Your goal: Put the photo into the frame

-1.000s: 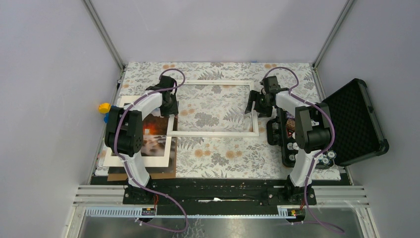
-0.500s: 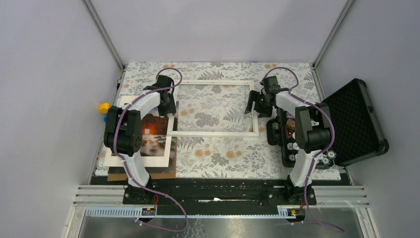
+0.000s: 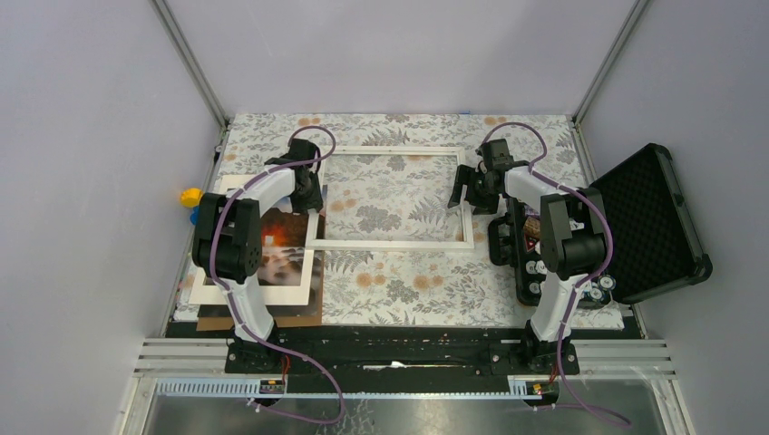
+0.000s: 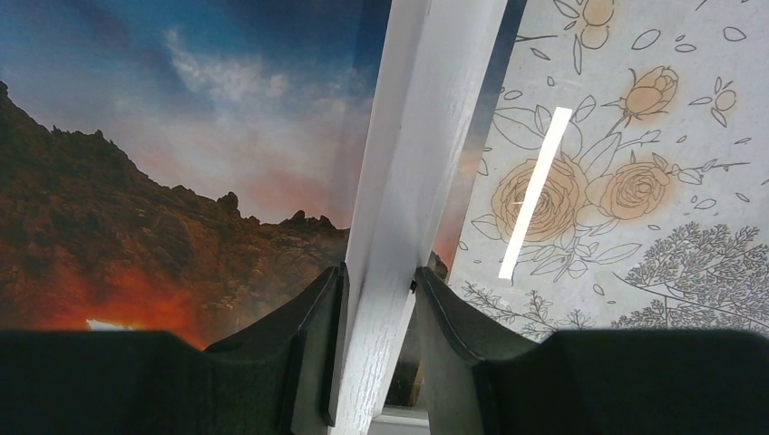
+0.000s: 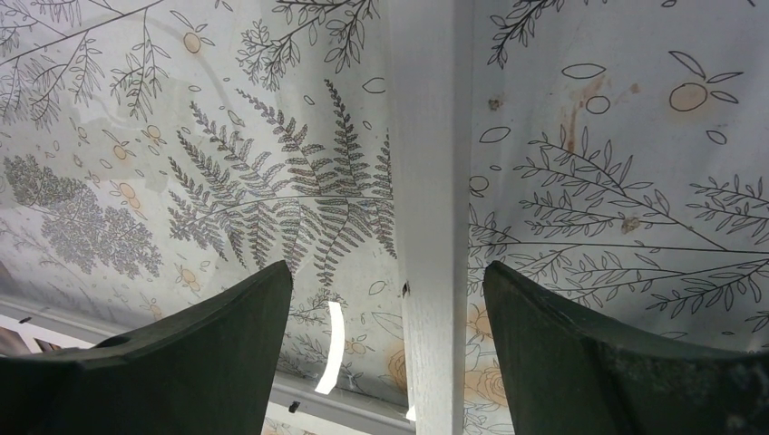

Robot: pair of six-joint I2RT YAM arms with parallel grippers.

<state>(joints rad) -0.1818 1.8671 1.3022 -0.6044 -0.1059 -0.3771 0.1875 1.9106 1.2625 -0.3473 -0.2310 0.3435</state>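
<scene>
The left gripper (image 4: pixel 376 340) is clamped on the left rail of the frame (image 3: pixel 390 243), both fingers (image 4: pixel 313 349) pressed flat against the white wood with no gap showing; the right gripper (image 5: pixel 385 272) stands spread wide astride the frame's right rail, its fingers (image 5: pixel 227 353) clear of the wood on either side and holding nothing; the frame lies mid-table on the floral cloth (image 3: pixel 408 281); the photo (image 3: pixel 290 258) lies at the left under a white mat (image 3: pixel 210 291), its right margin running under the pinched rail; an open black case (image 3: pixel 653 217) sits at the far right.
</scene>
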